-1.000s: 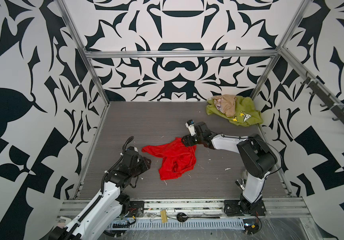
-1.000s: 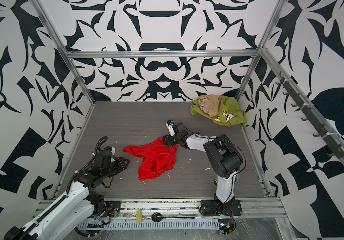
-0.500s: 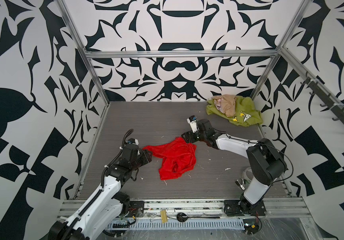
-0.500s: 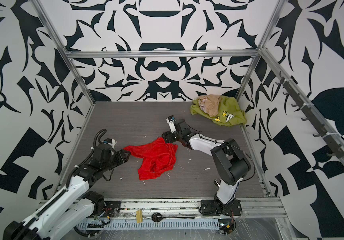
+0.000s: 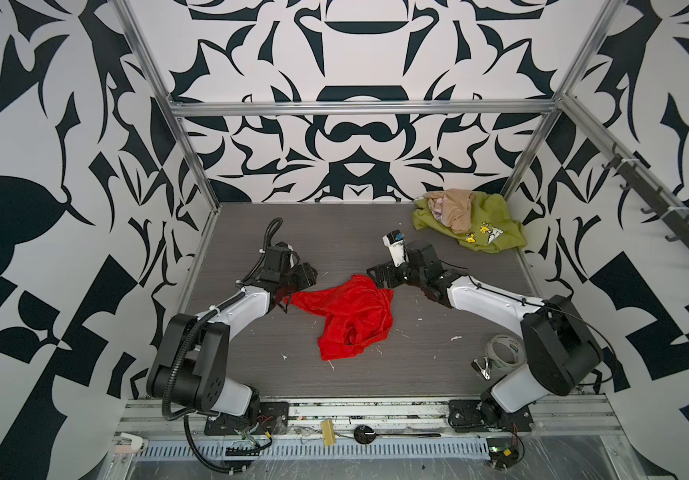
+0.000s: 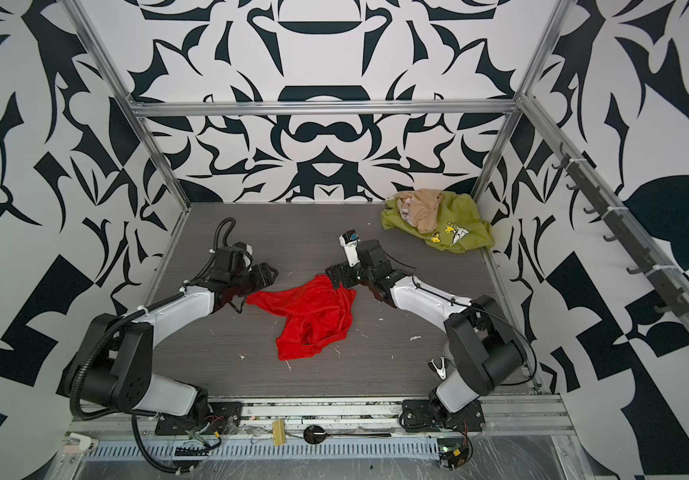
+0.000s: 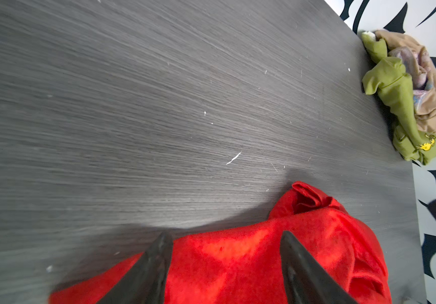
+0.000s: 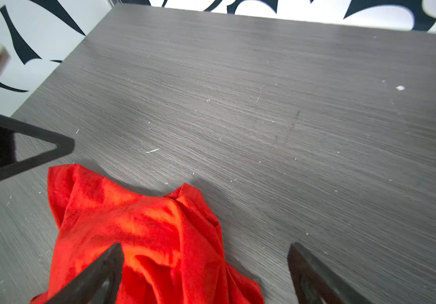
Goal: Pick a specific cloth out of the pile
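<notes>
Left hand (image 7: 224, 237) low over the left corner of the cloth (image 5: 351, 316), fingers spread, red fabric lying slack beneath and between them; no pinch visible. Right hand (image 8: 206, 247) at the far right edge of the cloth, jaws wide: one finger over the fabric, its mate over bare counter (image 5: 334, 232). Neither of my hands holds anything. Red cloth lies crumpled mid-counter between the two hands, one corner trailing toward my left. Far right corner, against the wall: pile (image 5: 459, 216), well apart from the cloth, green shirt (image 5: 496, 220) underneath, tan garment (image 5: 450, 208) on top.
</notes>
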You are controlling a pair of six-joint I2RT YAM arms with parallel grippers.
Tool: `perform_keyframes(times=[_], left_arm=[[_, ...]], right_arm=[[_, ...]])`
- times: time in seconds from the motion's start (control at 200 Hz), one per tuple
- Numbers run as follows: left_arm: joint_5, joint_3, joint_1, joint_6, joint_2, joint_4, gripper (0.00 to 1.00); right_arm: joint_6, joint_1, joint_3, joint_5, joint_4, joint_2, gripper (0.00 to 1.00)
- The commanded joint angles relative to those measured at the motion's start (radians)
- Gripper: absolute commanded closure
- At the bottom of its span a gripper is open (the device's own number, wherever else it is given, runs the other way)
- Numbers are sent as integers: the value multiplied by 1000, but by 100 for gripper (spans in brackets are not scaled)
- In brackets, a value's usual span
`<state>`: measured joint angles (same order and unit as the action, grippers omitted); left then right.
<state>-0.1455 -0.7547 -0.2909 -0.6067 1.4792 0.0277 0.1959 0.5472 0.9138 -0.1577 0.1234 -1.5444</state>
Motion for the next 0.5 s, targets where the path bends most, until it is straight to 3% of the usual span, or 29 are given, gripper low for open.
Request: perform_keyframes(times=[0.0,0.495], left_arm=[[-46,18,4,-10,11,41,31],[-123,122,4,-27,59,43,28]], right_arm=[[-7,4,-13,27,7,48,1],[-25,5,-15,30,0,43,1]])
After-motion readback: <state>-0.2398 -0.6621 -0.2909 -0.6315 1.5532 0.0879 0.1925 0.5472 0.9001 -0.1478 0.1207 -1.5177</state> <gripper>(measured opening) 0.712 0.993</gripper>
